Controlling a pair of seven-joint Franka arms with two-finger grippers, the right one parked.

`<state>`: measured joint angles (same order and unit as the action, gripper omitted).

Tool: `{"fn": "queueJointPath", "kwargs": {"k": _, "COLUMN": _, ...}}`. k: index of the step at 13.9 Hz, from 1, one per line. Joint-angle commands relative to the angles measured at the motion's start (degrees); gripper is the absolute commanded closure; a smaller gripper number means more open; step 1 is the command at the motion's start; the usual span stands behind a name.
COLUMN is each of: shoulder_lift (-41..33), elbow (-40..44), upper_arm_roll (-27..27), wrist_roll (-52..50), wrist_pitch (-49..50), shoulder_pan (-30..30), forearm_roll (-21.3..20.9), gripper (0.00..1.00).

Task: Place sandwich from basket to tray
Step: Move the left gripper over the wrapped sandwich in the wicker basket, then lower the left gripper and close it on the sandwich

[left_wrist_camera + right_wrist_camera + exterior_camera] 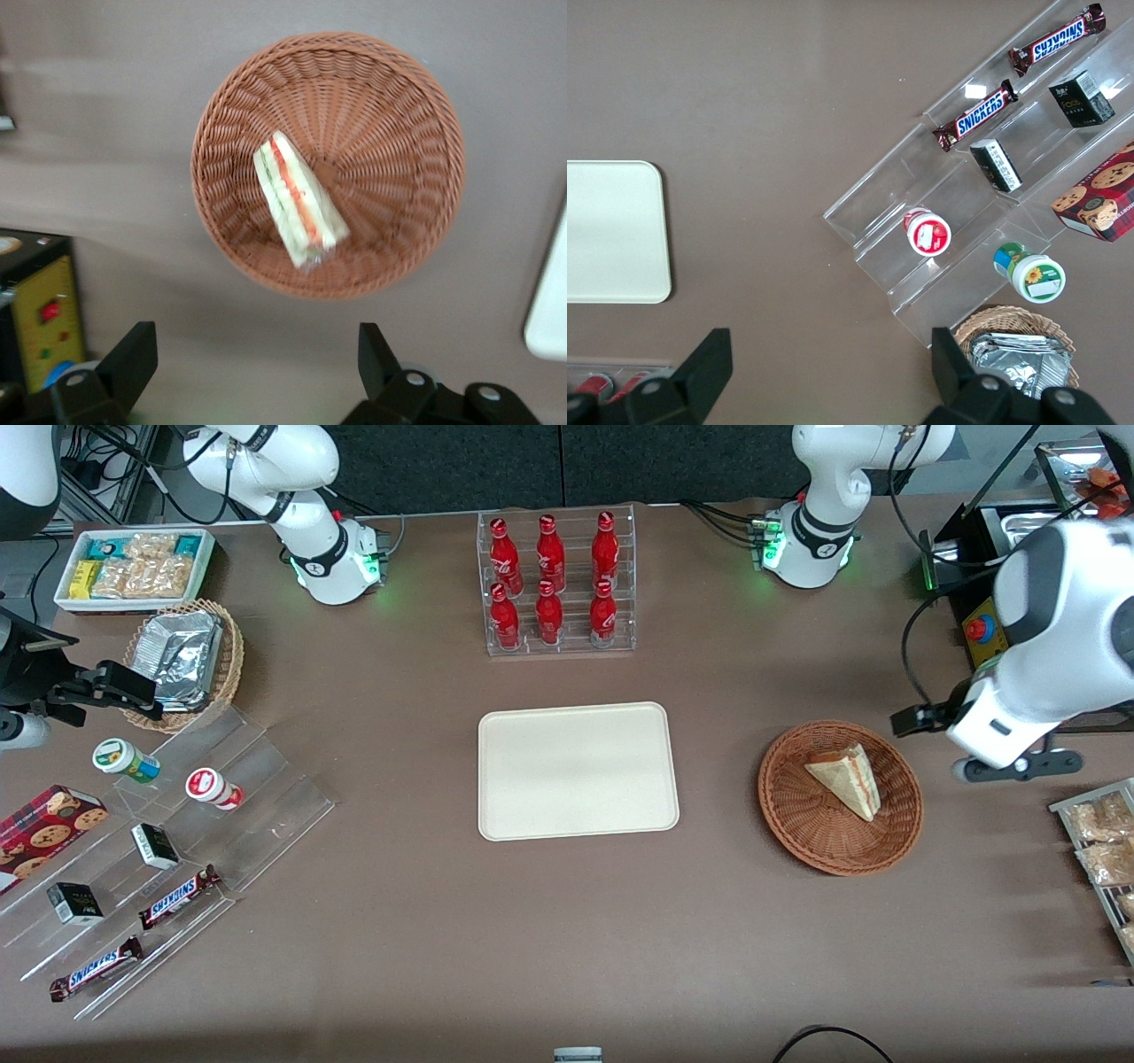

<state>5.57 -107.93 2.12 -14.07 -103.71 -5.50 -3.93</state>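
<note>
Sandwich (846, 779) lies in basket (802, 828), right of centre in the front view, filling edge up, untouched. Tray (578, 771) sits mid-frame on the surface (425, 921), well apart from basket. Pincer (257, 359) hangs above the surface just beside basket, fingers (131, 359) wide apart, holding nothing.

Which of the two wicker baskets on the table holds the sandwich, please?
The reddish-brown basket beside the tray; the open gripper hovers by it.
</note>
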Motion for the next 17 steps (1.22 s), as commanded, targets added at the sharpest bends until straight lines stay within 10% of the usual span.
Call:
{"fn": "queueJointPath", "kwargs": {"k": 1, "shoulder_lift": -2.14, "elbow": -9.46, "upper_arm_roll": -0.10, "wrist_roll": -12.34, "wrist_pitch": -10.60, "shoulder_pan": -0.30, "forearm_roll": -0.90, "gripper": 0.00}}
{"fn": "queueJointPath", "kwargs": {"k": 6, "shoulder_lift": -2.41, "elbow": -22.67, "upper_arm_roll": -0.18, "wrist_roll": -29.15, "wrist_pitch": -30.22, "shoulder_pan": -0.31, "forearm_roll": -0.72, "gripper": 0.00}}
{"fn": "queueJointPath", "kwargs": {"k": 17, "shoulder_lift": -0.04, "elbow": -30.24, "upper_arm_roll": -0.27, "wrist_roll": -30.50, "wrist_pitch": -41.57, "shoulder_pan": -0.39, "forearm_roll": -0.81, "gripper": 0.00}}
